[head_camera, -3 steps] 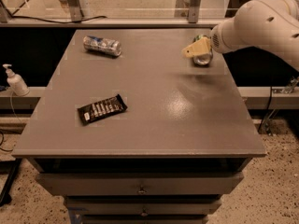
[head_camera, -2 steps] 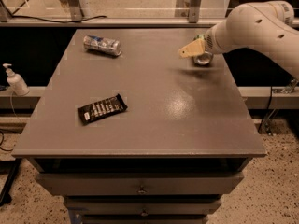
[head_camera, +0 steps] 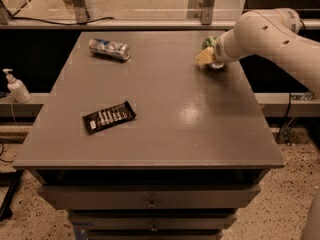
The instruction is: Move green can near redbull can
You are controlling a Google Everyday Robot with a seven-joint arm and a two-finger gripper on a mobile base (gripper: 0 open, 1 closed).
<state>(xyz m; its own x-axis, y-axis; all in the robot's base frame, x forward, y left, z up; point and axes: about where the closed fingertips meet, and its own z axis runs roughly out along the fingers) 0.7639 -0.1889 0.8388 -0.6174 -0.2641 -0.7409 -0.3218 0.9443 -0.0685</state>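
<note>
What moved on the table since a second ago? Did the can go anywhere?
The arm swung a little to the left, and its tool slid left with it, staying right at the green can on the far right of the table. The green can has barely shifted. The redbull can and the dark snack bar stayed put.

White arm (head_camera: 270,31) reaching in from beyond the right edge of the table (head_camera: 165,109), forearm sloping down and leftward over the table's far right corner, wrist housing rounded, gripper (head_camera: 206,59) low at the table's far right area, close to its surface
</note>
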